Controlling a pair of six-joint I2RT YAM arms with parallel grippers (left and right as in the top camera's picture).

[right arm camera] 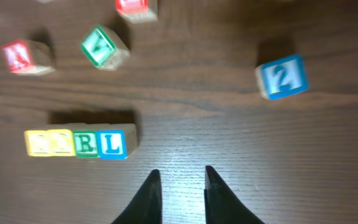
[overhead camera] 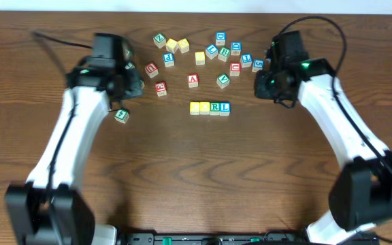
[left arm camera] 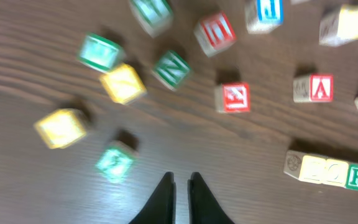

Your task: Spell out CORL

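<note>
Sitting near the middle of the dark wooden table (overhead camera: 182,170), a row of four small wooden letter cubes (right arm camera: 79,143) lies in a straight line, each cube touching the next. Read from the right wrist camera, the first two cubes are yellow with pale letters too faint to make out, the third shows a green R and the fourth a blue L. The overhead camera gives the same colours but smaller. The left wrist camera is blurred and cuts the row off at the picture's edge.

Just beyond the row, on the far side, stand a wooden cube with a red A (overhead camera: 192,80) and a tilted wooden cube with a green V (overhead camera: 223,80), both apart from it. Only the right wrist camera shows clearly a wooden cube with a blue 2 (right arm camera: 283,76), well off past the L end. Only the overhead camera shows the whole scatter of loose cubes beyond the row.

The right gripper (right arm camera: 182,174) hovers near the L end, its fingers slightly open and empty. The left gripper (left arm camera: 180,182) is well off past the yellow end, fingers drawn nearly together with a thin slit, gripping nothing. A green-lettered wooden cube (left arm camera: 114,163) lies just beside it.
</note>
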